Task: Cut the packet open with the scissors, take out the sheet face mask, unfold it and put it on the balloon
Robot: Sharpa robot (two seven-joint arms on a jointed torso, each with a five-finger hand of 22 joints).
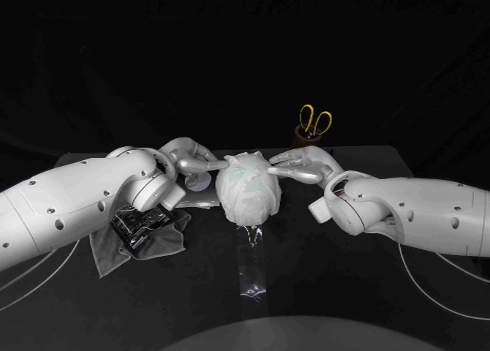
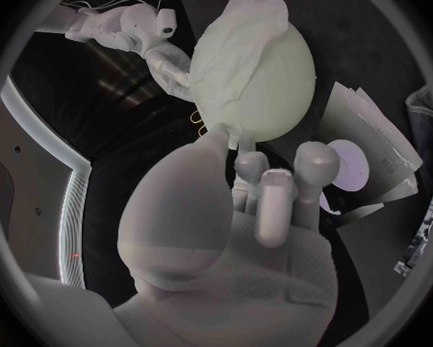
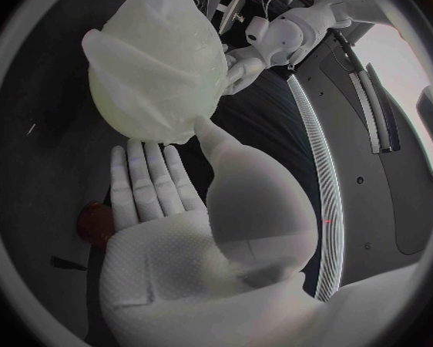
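Note:
The pale balloon [image 1: 250, 197] stands upright at mid-table with the white sheet mask [image 1: 243, 170] draped over its top and front. My left hand [image 1: 190, 161] reaches in from one side, a fingertip touching the mask. My right hand [image 1: 302, 165] touches the opposite side. In the left wrist view my left hand [image 2: 260, 197] sits just short of the masked balloon [image 2: 255, 69], thumb against its lower edge. In the right wrist view my right hand [image 3: 163, 185] lies flat beside the balloon [image 3: 159, 62], thumb touching it. The yellow-handled scissors [image 1: 314, 119] stand in a brown holder behind.
The cut packet [image 1: 140, 219] lies on a grey cloth [image 1: 145, 247] under my left forearm. A shiny clear strip [image 1: 250, 274] runs from the balloon's foot toward the table's front. Packet pieces [image 2: 375, 150] lie beside the balloon.

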